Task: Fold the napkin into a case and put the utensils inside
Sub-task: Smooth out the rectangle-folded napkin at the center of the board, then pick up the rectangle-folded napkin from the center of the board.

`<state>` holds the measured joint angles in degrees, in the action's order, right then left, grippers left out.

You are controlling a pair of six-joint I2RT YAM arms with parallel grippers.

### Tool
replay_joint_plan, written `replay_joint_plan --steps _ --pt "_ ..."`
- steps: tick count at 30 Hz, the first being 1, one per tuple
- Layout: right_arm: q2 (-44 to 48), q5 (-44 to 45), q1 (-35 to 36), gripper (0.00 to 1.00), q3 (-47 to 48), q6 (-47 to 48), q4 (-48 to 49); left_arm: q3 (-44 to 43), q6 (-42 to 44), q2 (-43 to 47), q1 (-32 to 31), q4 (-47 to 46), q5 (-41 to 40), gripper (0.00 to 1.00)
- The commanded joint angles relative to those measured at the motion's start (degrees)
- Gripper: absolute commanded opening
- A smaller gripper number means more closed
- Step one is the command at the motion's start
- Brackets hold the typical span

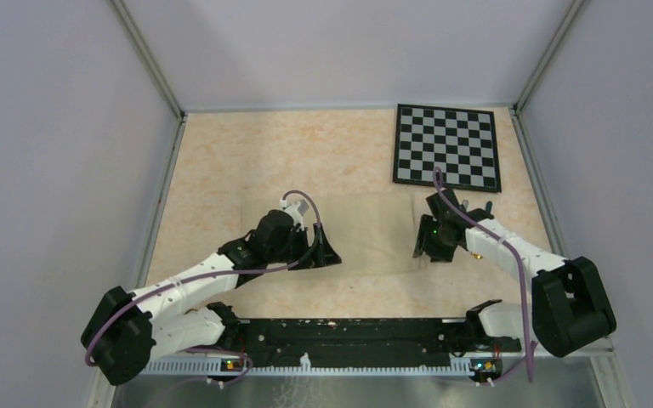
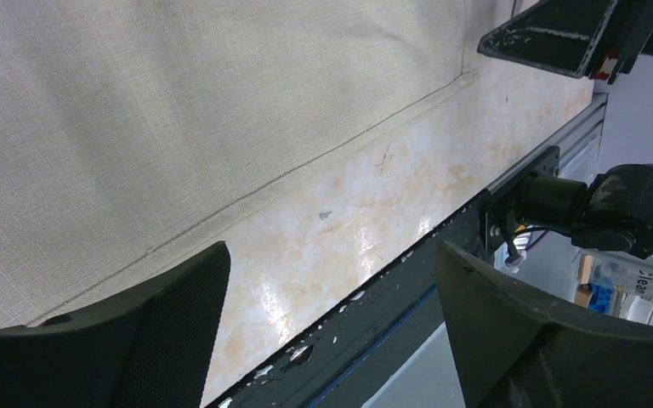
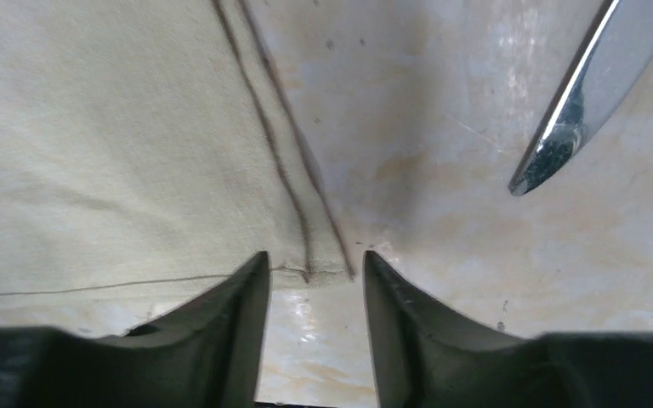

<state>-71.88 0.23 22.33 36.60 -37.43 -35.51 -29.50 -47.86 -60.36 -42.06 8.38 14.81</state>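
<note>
The beige napkin (image 1: 366,234) lies flat on the table as a wide rectangle between the two arms. My left gripper (image 1: 323,252) hovers over its near edge, open wide and empty (image 2: 332,251), with the hemmed napkin (image 2: 178,110) by its left finger. My right gripper (image 1: 429,246) is at the napkin's near right corner. It is open (image 3: 315,255), and the corner of the napkin (image 3: 136,161) lies on the table between its tips, unclamped. The silver knife (image 3: 574,102) lies just right of the cloth. A gold spot (image 1: 476,253) peeks out beside the right forearm.
A black-and-white checkered board (image 1: 447,146) lies at the back right. The black front rail (image 2: 408,297) runs close below the left gripper. Grey walls enclose the table on three sides. The right gripper's finger (image 2: 561,38) shows at the top of the left wrist view.
</note>
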Motion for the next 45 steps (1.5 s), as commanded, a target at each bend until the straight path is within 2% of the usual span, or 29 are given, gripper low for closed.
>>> replay_joint_plan --steps 1,4,10,18,21,26,33,37,42,45 --pt "-1.75 0.50 -0.73 0.56 7.22 8.09 5.33 -3.76 2.86 2.00 0.74 0.97 0.50 0.94" --pt "-7.42 0.01 -2.09 0.61 12.78 15.05 6.71 -4.51 4.10 3.05 1.50 2.27 0.50 0.95" --pt "-21.50 -2.43 -2.53 0.63 23.92 23.46 0.77 -5.41 6.23 6.73 2.82 5.40 -0.32 0.96" --pt "-28.52 -2.70 -2.45 0.61 26.69 23.52 -1.14 -5.15 8.16 9.75 4.69 7.78 0.84 0.97" --pt "-30.65 -0.52 -1.42 0.54 24.87 22.20 0.95 -5.20 8.75 10.99 5.41 8.94 0.74 0.98" --pt "-33.93 6.44 3.12 0.36 22.18 18.57 6.26 -5.76 9.55 12.72 6.96 11.17 0.95 0.98" --pt "-31.81 8.03 3.49 0.00 22.00 18.98 9.13 -7.74 10.34 14.13 7.64 14.18 0.60 0.98" --pt "-27.16 6.69 3.47 0.00 23.66 22.50 6.70 -8.22 10.16 14.31 7.72 13.91 0.78 0.98" --pt "-20.57 10.31 3.50 0.00 24.82 22.33 -1.65 -8.22 10.30 14.13 7.79 13.17 1.64 0.98" --pt "-17.30 18.74 2.69 0.00 25.16 22.22 -5.47 -8.22 10.65 13.87 7.91 13.18 2.17 0.98"
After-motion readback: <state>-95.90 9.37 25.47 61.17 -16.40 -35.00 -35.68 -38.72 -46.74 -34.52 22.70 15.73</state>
